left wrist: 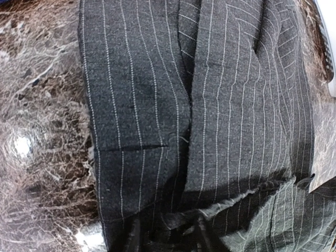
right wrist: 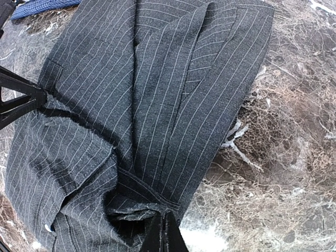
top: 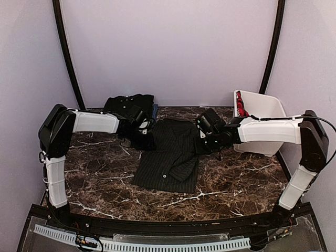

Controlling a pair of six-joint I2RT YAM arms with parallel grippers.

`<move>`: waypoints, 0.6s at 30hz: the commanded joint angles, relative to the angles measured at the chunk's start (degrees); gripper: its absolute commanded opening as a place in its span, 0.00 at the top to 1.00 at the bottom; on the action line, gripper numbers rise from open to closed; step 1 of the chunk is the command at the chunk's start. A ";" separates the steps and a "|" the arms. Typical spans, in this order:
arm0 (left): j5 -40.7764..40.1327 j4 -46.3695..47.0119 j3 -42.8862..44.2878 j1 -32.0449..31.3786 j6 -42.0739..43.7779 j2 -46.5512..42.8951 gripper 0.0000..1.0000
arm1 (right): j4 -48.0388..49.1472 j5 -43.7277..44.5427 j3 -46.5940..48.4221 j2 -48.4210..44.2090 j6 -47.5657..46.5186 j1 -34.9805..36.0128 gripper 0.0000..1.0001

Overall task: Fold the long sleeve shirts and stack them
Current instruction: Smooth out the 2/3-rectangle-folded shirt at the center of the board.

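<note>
The large black pinstriped shirt (top: 168, 157) lies partly folded in the middle of the table. It fills the left wrist view (left wrist: 220, 105) and the right wrist view (right wrist: 157, 94). My left gripper (top: 143, 135) is closing on its far left edge, with cloth bunched between the jaws (left wrist: 167, 239). It also shows in the right wrist view (right wrist: 37, 98). My right gripper (top: 202, 146) is shut on the shirt's far right edge (right wrist: 165, 236). A plain black shirt (top: 128, 104) lies folded at the back, with a blue one (top: 155, 111) next to it; the blue one also shows in the right wrist view (right wrist: 42, 6).
A white plastic basket (top: 262, 105) stands at the back right with a red item (top: 240, 104) in it. The table is dark brown marble (top: 236, 178). Bare marble shows in front of the shirt and to both sides.
</note>
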 commanded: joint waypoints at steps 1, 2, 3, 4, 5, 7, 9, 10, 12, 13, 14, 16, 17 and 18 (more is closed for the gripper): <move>1.49 -1.20 2.20 0.31 -0.30 -0.41 0.72 | 2.02 -0.13 -0.03 0.34 0.61 0.15 1.00; 1.68 -1.68 2.35 0.31 -0.39 -0.40 0.79 | 2.03 -0.08 0.01 0.37 0.59 0.12 1.00; 1.92 -1.89 2.68 0.31 -0.41 -0.50 0.82 | 1.99 -0.01 -0.07 0.38 0.59 0.13 1.00; 1.89 -2.25 2.77 0.31 -0.41 -0.66 0.89 | 1.92 0.01 -0.04 0.35 0.63 0.19 1.00; 1.85 -2.35 2.79 0.31 -0.41 -1.22 0.92 | 1.95 0.13 -0.04 0.37 0.59 0.11 1.00; 1.44 -2.69 2.69 0.31 -0.29 -2.40 0.97 | 1.78 0.39 -0.05 0.40 0.69 0.10 1.00; 1.22 -2.91 2.61 0.31 -0.06 -3.60 0.99 | 1.52 0.74 -0.10 0.45 0.67 0.10 1.00; 1.10 -2.95 2.56 0.31 0.03 -4.06 1.00 | 1.48 0.96 -0.12 0.43 0.72 0.11 1.00; 0.62 -2.72 2.16 0.31 0.09 -5.45 1.00 | 0.95 1.71 -0.05 0.35 0.96 0.09 1.00; 0.23 -2.41 1.58 0.31 0.11 -6.51 1.00 | 0.67 2.24 -0.03 0.39 1.21 0.06 1.00; -0.37 -1.90 0.91 0.31 0.07 -7.63 1.00 | 0.31 2.75 -0.03 0.37 1.44 0.00 1.00; -1.89 -1.10 -0.30 0.31 -0.09 -9.18 1.00 | -0.06 3.67 -0.34 0.12 1.98 -0.28 1.00; -2.48 -0.77 -0.74 0.31 -0.20 -9.66 1.00 | -0.01 3.78 -0.65 -0.04 2.16 -0.59 1.00; -3.05 0.23 -1.67 0.36 -0.22 -10.55 1.00 | 0.13 3.72 -0.99 -0.03 2.33 -0.86 1.00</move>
